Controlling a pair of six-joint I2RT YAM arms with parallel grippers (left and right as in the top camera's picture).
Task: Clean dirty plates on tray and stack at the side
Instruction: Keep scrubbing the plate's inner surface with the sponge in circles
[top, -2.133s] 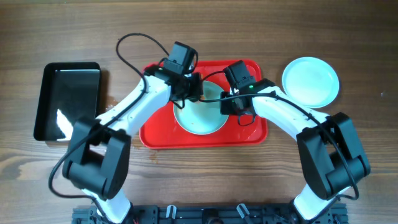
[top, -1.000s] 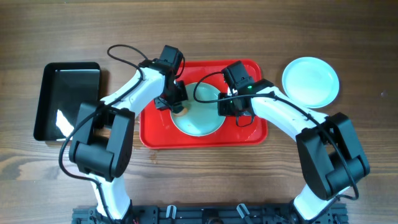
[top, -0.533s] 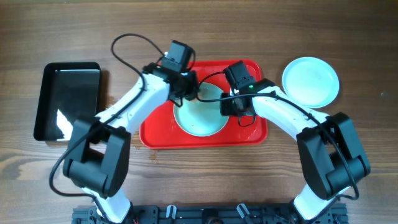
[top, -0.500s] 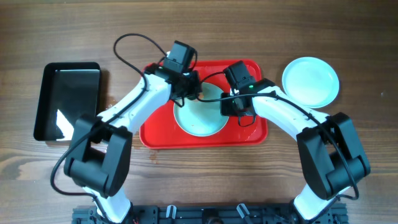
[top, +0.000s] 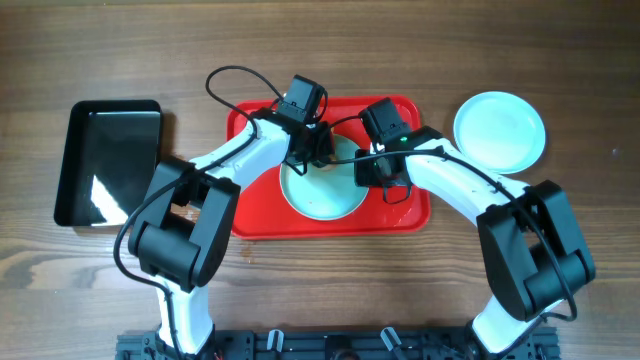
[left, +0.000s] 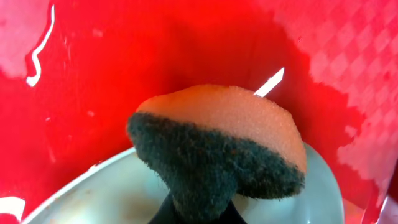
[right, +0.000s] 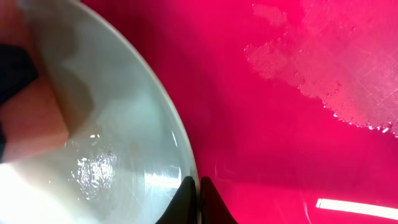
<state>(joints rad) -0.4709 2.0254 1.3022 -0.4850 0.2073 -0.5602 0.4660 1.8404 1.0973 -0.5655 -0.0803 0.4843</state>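
Observation:
A pale aqua plate (top: 322, 195) lies on the red tray (top: 255, 215). My left gripper (top: 318, 152) is shut on an orange sponge with a dark scouring side (left: 217, 143) and holds it at the plate's far rim. In the left wrist view the plate (left: 93, 199) shows a faint brown smear under the sponge. My right gripper (top: 368, 172) is shut on the plate's right rim, its black fingertips (right: 186, 193) pinched over the edge. In the right wrist view the plate (right: 106, 137) looks wet and glossy. A second, clean-looking plate (top: 500, 130) sits on the table right of the tray.
A glossy black tray (top: 108, 160) lies on the wooden table at the left. The left arm's black cable (top: 235, 80) loops above the red tray's far left corner. The tray floor (right: 298, 124) shows wet patches.
The left gripper has carried the sponge from the plate's left edge up and rightward to its far rim. The right gripper has stayed pinched on the rim.

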